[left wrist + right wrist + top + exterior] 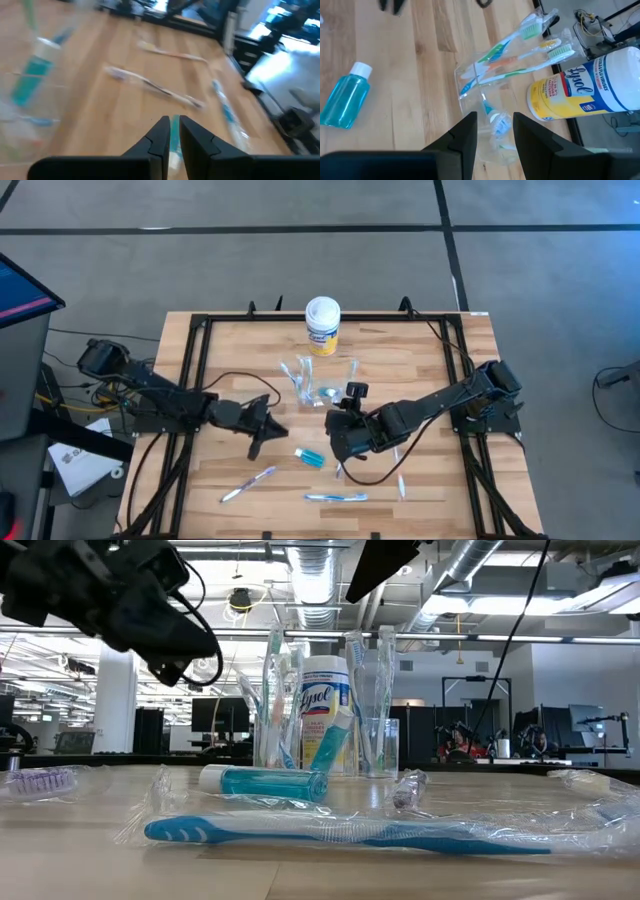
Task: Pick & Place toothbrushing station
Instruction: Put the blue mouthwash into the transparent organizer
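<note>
High view: clear cup [338, 380] w/ toothbrushes [296, 377] is seen standing beside yellow canister [322, 326], just past right gripper [342, 420], whose fingers are spread w/ nothing between. Left gripper [268, 423] fingers are nearly pressed together, teal tube [310, 457] lying near.

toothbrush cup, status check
Left hand shut, empty, mid-table. Right hand open over clear cup of toothbrushes. Lysol canister close behind.
</note>
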Action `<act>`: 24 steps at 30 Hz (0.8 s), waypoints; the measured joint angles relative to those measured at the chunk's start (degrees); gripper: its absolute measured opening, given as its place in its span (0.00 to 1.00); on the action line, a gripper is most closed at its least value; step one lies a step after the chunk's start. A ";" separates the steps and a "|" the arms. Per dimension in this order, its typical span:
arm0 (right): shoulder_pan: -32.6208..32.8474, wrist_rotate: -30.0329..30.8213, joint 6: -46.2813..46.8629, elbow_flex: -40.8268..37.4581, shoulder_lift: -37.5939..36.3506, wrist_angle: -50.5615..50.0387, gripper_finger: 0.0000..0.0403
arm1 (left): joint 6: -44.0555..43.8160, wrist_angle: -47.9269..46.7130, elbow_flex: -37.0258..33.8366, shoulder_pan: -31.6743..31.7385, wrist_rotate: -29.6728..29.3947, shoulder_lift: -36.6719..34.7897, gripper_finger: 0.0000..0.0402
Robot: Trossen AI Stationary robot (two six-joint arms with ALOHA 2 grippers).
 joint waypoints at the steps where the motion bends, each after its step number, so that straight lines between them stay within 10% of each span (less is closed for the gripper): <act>1: 0.00 -0.02 0.00 0.00 0.00 0.00 0.29 | 0.00 0.07 0.00 -0.60 0.33 0.23 0.09; 24: -0.05 -0.04 1.31 0.00 0.20 0.27 0.29 | 4.70 11.79 1.65 -3.23 -1.93 22.02 0.30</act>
